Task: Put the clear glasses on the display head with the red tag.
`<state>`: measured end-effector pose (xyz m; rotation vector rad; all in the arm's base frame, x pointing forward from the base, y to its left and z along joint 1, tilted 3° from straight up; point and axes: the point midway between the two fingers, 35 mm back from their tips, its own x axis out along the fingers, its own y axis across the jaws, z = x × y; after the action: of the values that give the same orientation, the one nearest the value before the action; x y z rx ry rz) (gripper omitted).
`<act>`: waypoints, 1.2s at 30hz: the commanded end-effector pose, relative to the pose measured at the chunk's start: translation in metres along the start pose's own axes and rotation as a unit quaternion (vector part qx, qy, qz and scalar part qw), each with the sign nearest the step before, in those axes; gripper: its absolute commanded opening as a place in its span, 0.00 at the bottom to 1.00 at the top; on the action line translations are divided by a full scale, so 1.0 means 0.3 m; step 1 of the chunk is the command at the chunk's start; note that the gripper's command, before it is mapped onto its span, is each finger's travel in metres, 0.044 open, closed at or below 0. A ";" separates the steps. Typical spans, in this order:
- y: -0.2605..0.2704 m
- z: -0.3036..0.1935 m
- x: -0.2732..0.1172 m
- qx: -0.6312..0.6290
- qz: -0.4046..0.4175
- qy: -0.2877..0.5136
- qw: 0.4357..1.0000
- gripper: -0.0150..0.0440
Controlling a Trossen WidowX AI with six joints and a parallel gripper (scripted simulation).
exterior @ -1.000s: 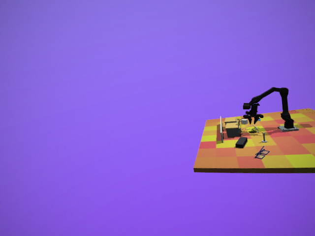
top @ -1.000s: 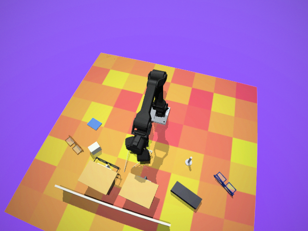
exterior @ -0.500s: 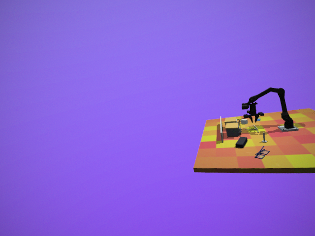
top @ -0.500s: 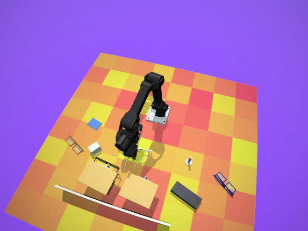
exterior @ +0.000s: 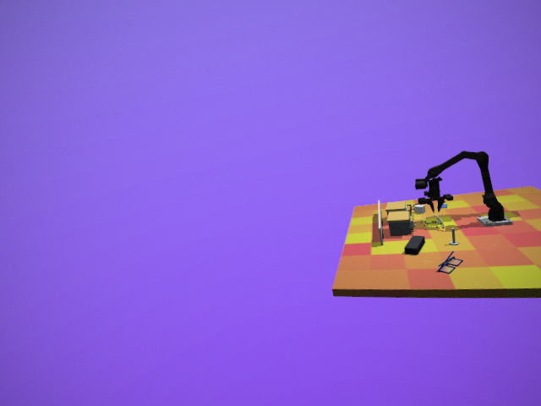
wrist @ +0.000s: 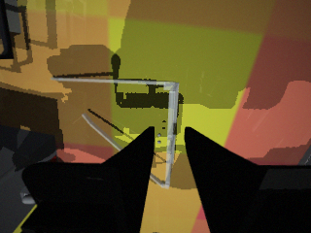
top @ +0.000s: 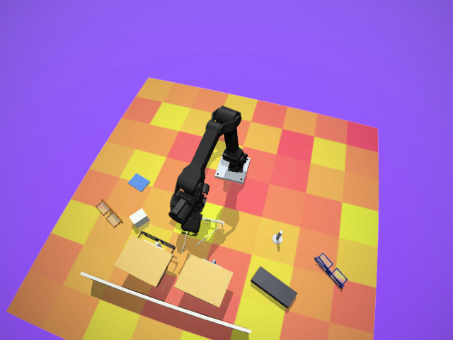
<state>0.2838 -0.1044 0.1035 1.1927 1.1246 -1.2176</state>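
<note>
The clear glasses [top: 216, 221] [wrist: 172, 109] lie on the table with both temples spread toward the heads. My gripper [exterior: 435, 211] [wrist: 169, 131] is partly open and empty, pointing down above the glasses' front bar. In the wrist view the bar shows between the fingertips, below them. Two display heads with flat tan tops stand side by side: one head [top: 204, 280] [exterior: 400, 227] has bare sides, and the other head [top: 144, 260] has black glasses [top: 164, 244] at its face. I cannot make out the red tag on either head.
A white bar [top: 164, 303] [exterior: 379, 222] runs behind the heads. A white cube [top: 139, 217], a blue square [top: 139, 182] and orange glasses [top: 112, 212] lie on one side. A small post [top: 278, 237] [exterior: 453, 236], a dark block [top: 273, 287] [exterior: 414, 244] and blue glasses [top: 329, 272] are on the other.
</note>
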 end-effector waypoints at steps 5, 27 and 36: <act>-0.004 0.002 0.046 0.001 -0.002 -0.001 1.000 0.46; -0.021 0.002 0.165 0.001 -0.002 -0.001 1.000 0.46; -0.017 0.002 0.173 0.001 -0.002 -0.001 1.000 0.46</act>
<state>0.2796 -0.1078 0.0522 1.1958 1.1257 -1.2254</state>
